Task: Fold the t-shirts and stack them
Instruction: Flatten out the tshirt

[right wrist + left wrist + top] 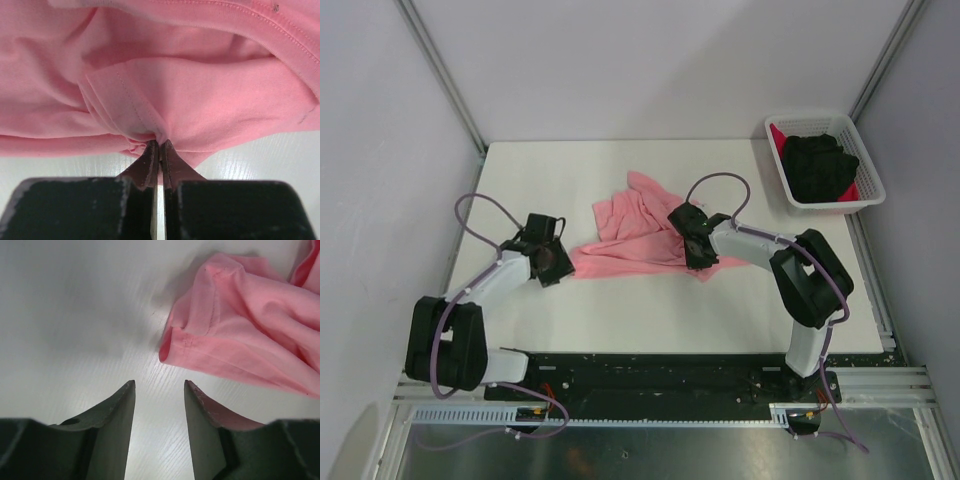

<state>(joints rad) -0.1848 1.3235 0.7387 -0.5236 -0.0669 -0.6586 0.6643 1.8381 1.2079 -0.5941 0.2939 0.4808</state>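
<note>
The salmon-pink t-shirt (635,235) lies crumpled in the middle of the white table. My right gripper (695,252) is at its right edge, shut on a bunched fold of the pink cloth (150,100); its fingertips (150,155) pinch the fabric. My left gripper (560,268) is open and empty, low over the bare table just short of the shirt's left corner (172,347). The black t-shirt (825,165) sits in the basket on top of the bright red one (780,137).
The white lattice basket (810,203) stands at the back right corner of the table (540,170). Metal frame posts rise at the back corners. Grey walls close in on both sides.
</note>
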